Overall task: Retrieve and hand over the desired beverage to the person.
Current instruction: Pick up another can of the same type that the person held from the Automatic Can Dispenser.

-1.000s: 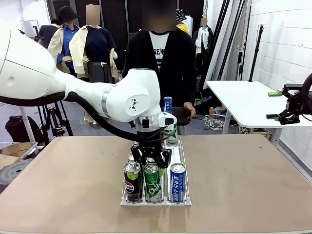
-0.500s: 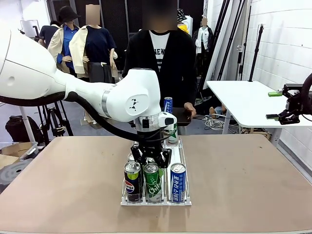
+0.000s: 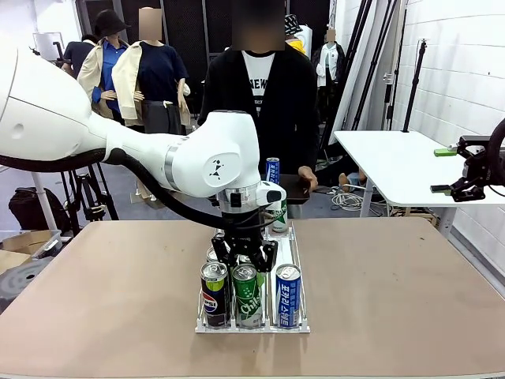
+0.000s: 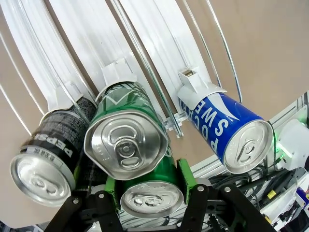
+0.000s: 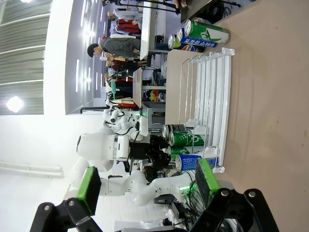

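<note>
A clear rack (image 3: 297, 246) in mid-table holds cans in lanes. At its front stand a black Pepsi can (image 3: 214, 294), a green can (image 3: 248, 296) and a blue Pocari Sweat can (image 3: 288, 296). My left gripper (image 3: 246, 254) hangs over the middle lane, at the front green can. In the left wrist view its green pads (image 4: 186, 178) press both sides of the front green can; a second green can (image 4: 152, 198) stands behind it. My right gripper (image 5: 147, 186) is open and holds nothing. The person (image 3: 260, 87) stands at the far side, one hand (image 3: 306, 175) at the table edge.
A blue can (image 3: 271, 169) and a green-and-white can (image 3: 278, 218) stand at the rack's far end. A white side table (image 3: 394, 162) is at the right. Bare brown tabletop (image 3: 410, 292) lies on both sides of the rack.
</note>
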`<move>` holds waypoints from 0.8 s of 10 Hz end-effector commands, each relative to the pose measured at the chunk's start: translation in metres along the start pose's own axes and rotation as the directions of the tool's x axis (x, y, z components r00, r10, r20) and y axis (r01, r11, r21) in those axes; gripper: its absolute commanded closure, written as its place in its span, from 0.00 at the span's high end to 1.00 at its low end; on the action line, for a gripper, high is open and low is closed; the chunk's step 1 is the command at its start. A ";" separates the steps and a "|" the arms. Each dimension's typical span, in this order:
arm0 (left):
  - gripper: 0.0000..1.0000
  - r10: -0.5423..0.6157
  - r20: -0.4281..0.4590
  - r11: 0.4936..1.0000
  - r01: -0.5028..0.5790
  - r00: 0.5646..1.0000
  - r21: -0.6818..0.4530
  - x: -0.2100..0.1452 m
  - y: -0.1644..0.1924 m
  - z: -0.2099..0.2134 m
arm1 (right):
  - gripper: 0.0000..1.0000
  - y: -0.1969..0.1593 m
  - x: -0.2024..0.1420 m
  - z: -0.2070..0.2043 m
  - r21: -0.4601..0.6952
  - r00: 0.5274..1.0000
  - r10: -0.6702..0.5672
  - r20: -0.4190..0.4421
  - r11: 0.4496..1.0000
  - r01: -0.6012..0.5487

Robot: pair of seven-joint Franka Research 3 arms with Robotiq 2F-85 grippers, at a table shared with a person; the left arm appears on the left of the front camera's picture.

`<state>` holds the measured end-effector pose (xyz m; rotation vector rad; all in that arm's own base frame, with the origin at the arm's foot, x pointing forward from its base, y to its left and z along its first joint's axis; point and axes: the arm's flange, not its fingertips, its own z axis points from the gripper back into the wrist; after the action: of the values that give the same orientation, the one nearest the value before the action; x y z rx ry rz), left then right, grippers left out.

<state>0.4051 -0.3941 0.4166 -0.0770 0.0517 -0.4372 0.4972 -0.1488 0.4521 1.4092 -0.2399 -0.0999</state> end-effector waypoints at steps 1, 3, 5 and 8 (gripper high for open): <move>0.00 0.016 -0.006 1.000 -0.016 1.000 0.020 -0.008 0.006 0.030 | 1.00 0.000 -0.001 0.000 0.007 1.000 0.011 -0.005 1.000 -0.011; 0.00 0.011 0.019 1.000 -0.011 1.000 0.007 -0.012 0.011 0.061 | 1.00 0.000 -0.001 0.000 0.007 1.000 0.011 -0.005 1.000 -0.011; 0.00 0.009 0.019 1.000 -0.008 1.000 -0.014 -0.009 0.018 0.084 | 1.00 0.000 -0.001 0.000 0.007 1.000 0.011 -0.005 1.000 -0.011; 0.00 0.007 0.041 1.000 -0.008 0.999 0.025 -0.015 0.023 0.137 | 1.00 0.000 -0.001 0.000 0.007 1.000 0.011 -0.005 1.000 -0.011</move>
<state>0.4098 -0.3642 0.5313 -0.0732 0.0235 -0.4139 0.4972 -0.1489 0.4521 1.4092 -0.2401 -0.1001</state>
